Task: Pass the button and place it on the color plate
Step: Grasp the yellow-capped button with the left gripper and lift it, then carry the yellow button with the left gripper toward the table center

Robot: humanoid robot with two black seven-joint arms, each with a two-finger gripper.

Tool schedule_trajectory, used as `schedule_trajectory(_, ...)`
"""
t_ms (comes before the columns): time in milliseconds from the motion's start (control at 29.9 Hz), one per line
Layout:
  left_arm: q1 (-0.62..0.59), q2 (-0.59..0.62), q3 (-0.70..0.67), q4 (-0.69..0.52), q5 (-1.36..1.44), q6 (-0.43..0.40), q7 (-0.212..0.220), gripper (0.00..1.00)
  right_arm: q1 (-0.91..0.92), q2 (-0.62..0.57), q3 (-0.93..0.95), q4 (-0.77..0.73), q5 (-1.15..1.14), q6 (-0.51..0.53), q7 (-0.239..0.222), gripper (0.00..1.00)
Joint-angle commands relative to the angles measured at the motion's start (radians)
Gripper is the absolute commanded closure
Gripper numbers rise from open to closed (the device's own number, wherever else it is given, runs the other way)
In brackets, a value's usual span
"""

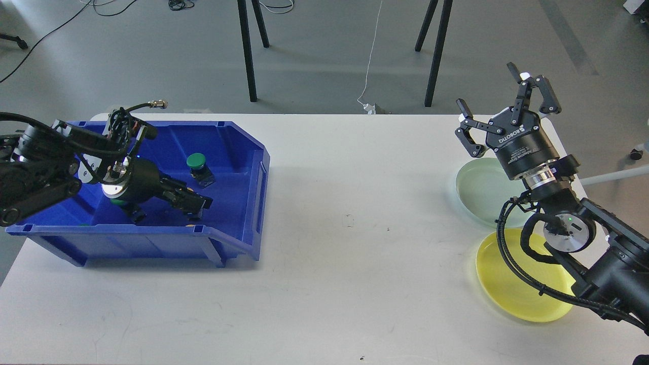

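Note:
A green button [196,161] on a black base stands in the blue bin [251,167] at the table's left. A second green button [117,202] is mostly hidden under my left wrist. My left gripper [195,202] is low inside the bin, near its front wall, in front of the first green button. Its fingers are dark and I cannot tell them apart. A pale green plate [479,190] and a yellow plate [507,289] lie at the table's right. My right gripper [489,91] is open and empty, raised above the green plate's far edge.
The white table [355,228] stretches between the bin and the plates. My right arm [603,263] crosses above the yellow plate. Black stand legs [247,50] rise behind the table's far edge.

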Motion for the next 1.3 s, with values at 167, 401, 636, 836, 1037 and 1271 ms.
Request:
schedule_trajectory(167, 0.02, -0.011, -0.001, 0.025, -0.001, -0.002, 0.0, 0.21, -0.006, -0.001, 0.0, 0.0, 0.0, 0.0, 0.0, 0.01)
schedule_trajectory(401, 0.02, -0.011, -0.001, 0.028, 0.001, -0.004, 0.0, 0.37, -0.006, -0.001, 0.0, 0.0, 0.0, 0.0, 0.0, 0.01)
schedule_trajectory(636, 0.018, -0.009, -0.001, 0.026, 0.004, 0.002, 0.0, 0.82, -0.012, -0.001, 0.001, 0.001, 0.0, 0.0, 0.0, 0.01)
schedule_trajectory(836, 0.014, -0.007, -0.012, 0.022, 0.004, 0.002, 0.0, 0.97, -0.028, -0.001, 0.037, 0.026, 0.0, 0.0, 0.0, 0.01)
schedule_trajectory(1037, -0.054, 0.063, -0.07, -0.049, -0.011, -0.016, 0.0, 0.97, -0.018, -0.001, 0.049, 0.024, -0.002, 0.0, 0.0, 0.01)
schedule_trajectory(1271, -0.095, 0.235, -0.375, -0.317, -0.244, -0.058, 0.0, 0.96, -0.014, -0.03, 0.069, 0.023, -0.003, -0.013, 0.0, 0.01)
